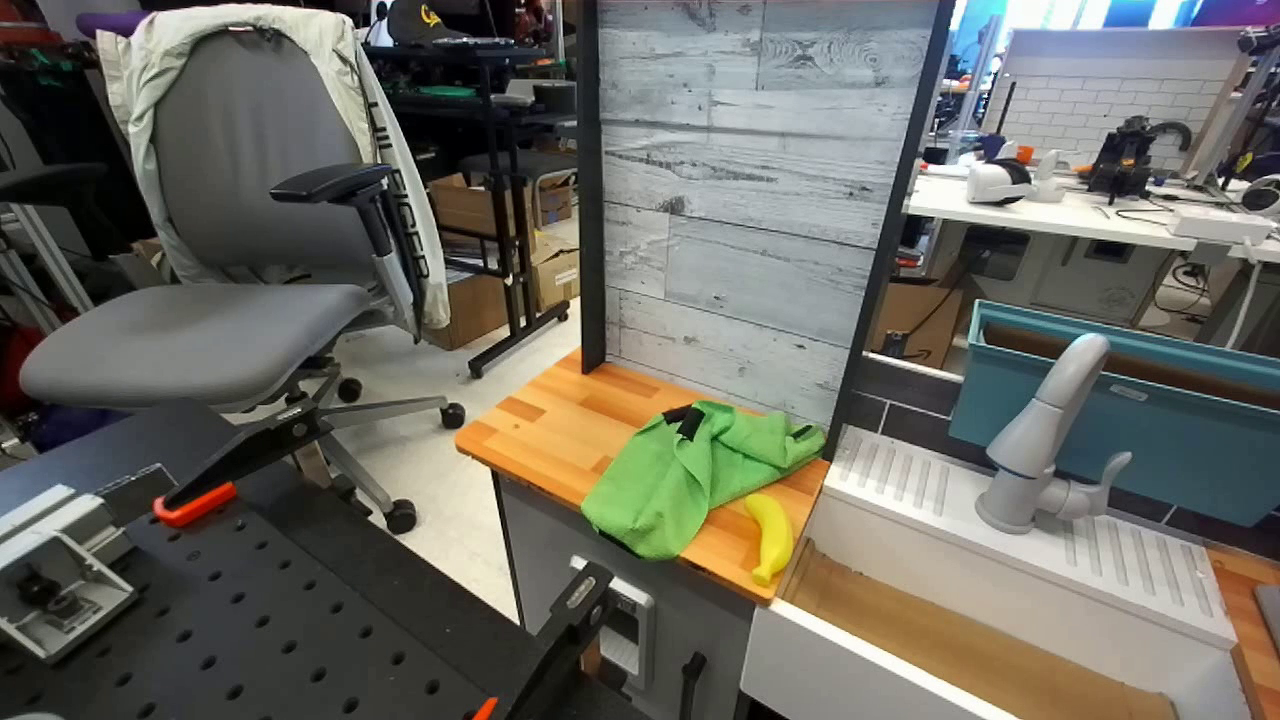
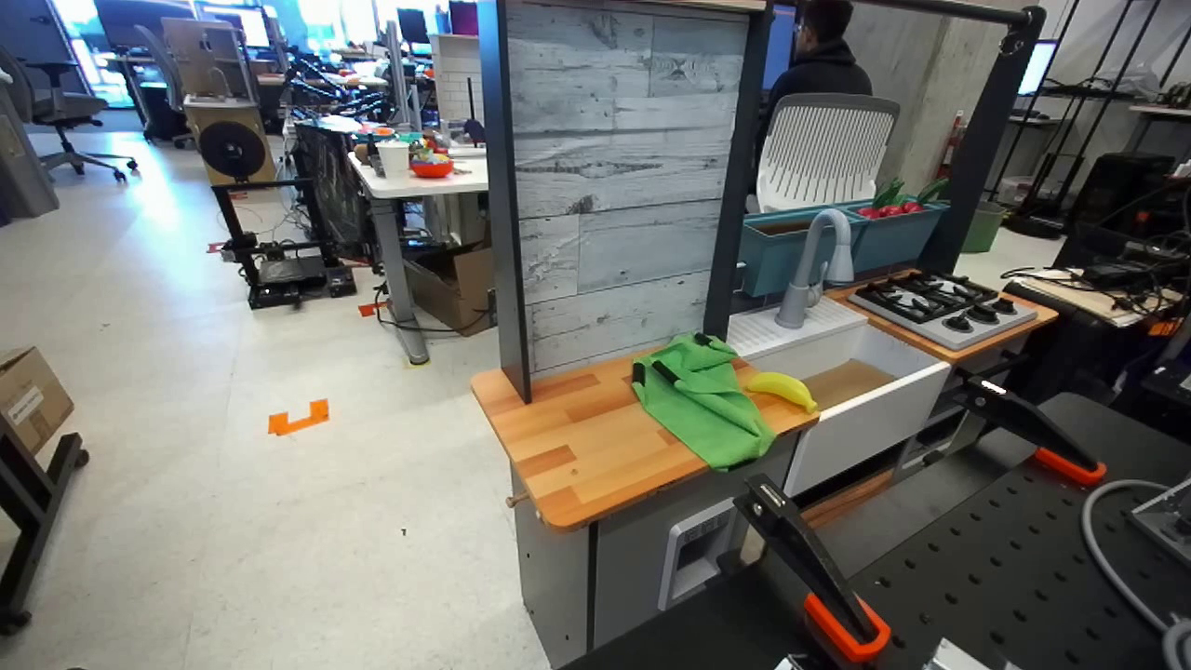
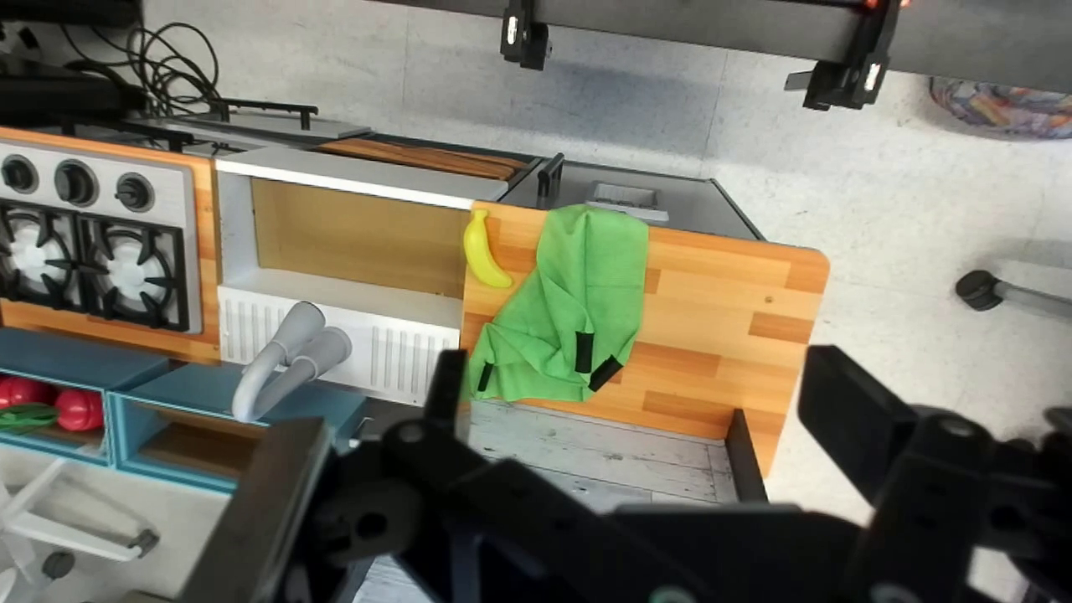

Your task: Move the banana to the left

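The yellow banana lies on the wooden countertop, close to the edge by the sink. It also shows in an exterior view and in the wrist view. A green cloth lies crumpled right beside it; it also shows in an exterior view and in the wrist view. My gripper shows only in the wrist view, with its two black fingers wide apart and nothing between them. It is well above the countertop, away from the banana. The arm is out of both exterior views.
A white sink with a grey faucet adjoins the countertop. A tall plank panel rises behind the countertop. A stove and teal planters stand past the sink. Black clamps sit on the dark perforated table.
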Robot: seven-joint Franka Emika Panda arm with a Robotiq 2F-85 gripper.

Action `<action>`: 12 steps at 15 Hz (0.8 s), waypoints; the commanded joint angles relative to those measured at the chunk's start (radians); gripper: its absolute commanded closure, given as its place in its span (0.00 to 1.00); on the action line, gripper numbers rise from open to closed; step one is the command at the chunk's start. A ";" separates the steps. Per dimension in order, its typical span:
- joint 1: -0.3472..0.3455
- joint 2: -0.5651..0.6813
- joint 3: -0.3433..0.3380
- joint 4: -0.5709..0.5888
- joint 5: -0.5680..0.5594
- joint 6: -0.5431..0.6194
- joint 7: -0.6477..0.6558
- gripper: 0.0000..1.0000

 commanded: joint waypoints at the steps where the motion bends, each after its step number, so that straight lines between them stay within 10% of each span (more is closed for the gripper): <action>1: 0.016 0.066 -0.034 0.008 0.004 0.064 -0.035 0.00; 12: -0.026 0.441 -0.137 0.038 0.080 0.476 -0.271 0.00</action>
